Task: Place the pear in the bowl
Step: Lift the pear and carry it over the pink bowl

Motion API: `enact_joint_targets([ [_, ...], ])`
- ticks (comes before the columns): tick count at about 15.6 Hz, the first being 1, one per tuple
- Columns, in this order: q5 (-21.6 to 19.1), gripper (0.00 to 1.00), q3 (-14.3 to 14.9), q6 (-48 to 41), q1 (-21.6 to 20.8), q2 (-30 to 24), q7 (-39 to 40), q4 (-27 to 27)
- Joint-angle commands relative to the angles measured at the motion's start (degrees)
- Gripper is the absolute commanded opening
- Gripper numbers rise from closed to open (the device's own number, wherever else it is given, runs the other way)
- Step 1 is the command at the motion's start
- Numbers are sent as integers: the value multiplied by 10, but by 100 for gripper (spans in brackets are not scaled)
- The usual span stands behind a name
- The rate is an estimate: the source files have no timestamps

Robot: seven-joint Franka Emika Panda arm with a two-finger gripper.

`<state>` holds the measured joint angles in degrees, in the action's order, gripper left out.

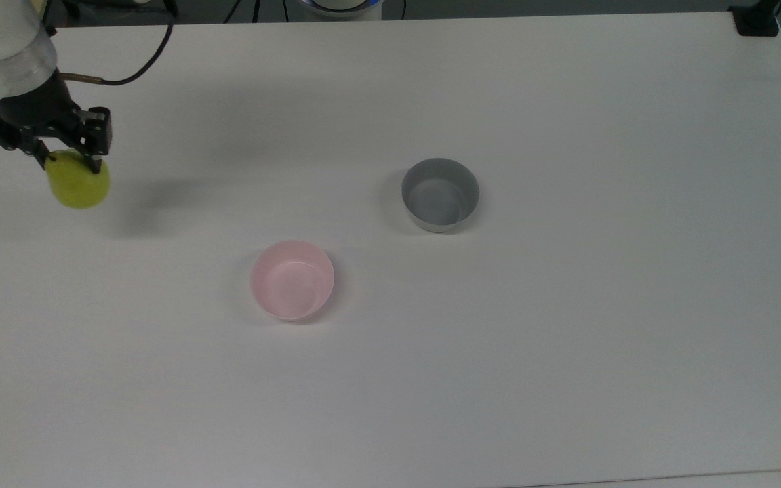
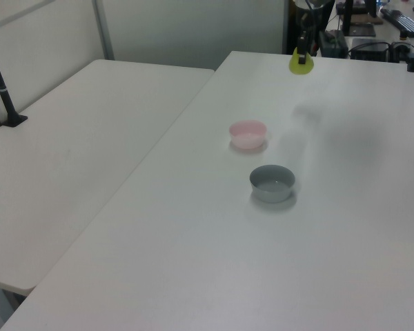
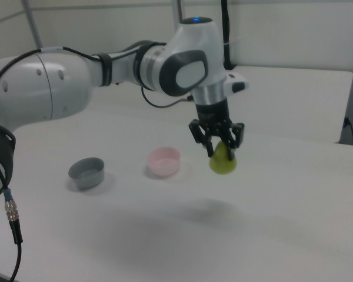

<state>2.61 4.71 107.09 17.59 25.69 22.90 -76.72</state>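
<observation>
White laminate runs almost to every border of the top view: the surface (image 1: 567,339) has its far edge along the top, and wide bare room lies to the top view's right and along its bottom.

Near the top view's left edge the pincer (image 1: 68,165) is pinched on the upper part of the pear (image 1: 78,183), one black finger on each side of it. In the right view the pear (image 3: 223,161) hangs clear of the surface with a soft shadow below it, and the pincer (image 3: 222,151) points straight down from the white arm (image 3: 106,70). In the left view the pear (image 2: 301,64) is held above the far end of the surface, its shadow lower down on the white top.

Between the held pear and the bowl (image 1: 292,279) lies open surface. The bowl, pale pink, stands upright with nothing inside. A grey bowl (image 1: 440,194) stands apart from it, toward the top view's upper right, also holding nothing. In the right view the pink bowl (image 3: 164,161) sits just to the right view's left of the pear, with the grey bowl (image 3: 87,173) further left.

A black cable (image 1: 126,71) loops off the wrist. In the left view a second white table (image 2: 76,152) adjoins the surface along a seam, with pale wall panels (image 2: 193,27) behind.
</observation>
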Motion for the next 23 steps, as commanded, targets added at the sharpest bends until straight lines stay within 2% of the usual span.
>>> enact_joint_targets([
  [1, 25, 4, -36, -56, -11, -5, -43, 29],
  [3, 23, 4, -44, -70, -23, -4, -70, 53],
  [9, 23, 4, -54, -53, -76, -18, -134, 54],
  [11, 20, 4, -54, -12, -100, -37, -139, 44],
  [15, 20, 4, -53, 34, -134, -37, -178, 32],
  [23, 20, 4, -53, 109, -157, -6, -201, -33],
])
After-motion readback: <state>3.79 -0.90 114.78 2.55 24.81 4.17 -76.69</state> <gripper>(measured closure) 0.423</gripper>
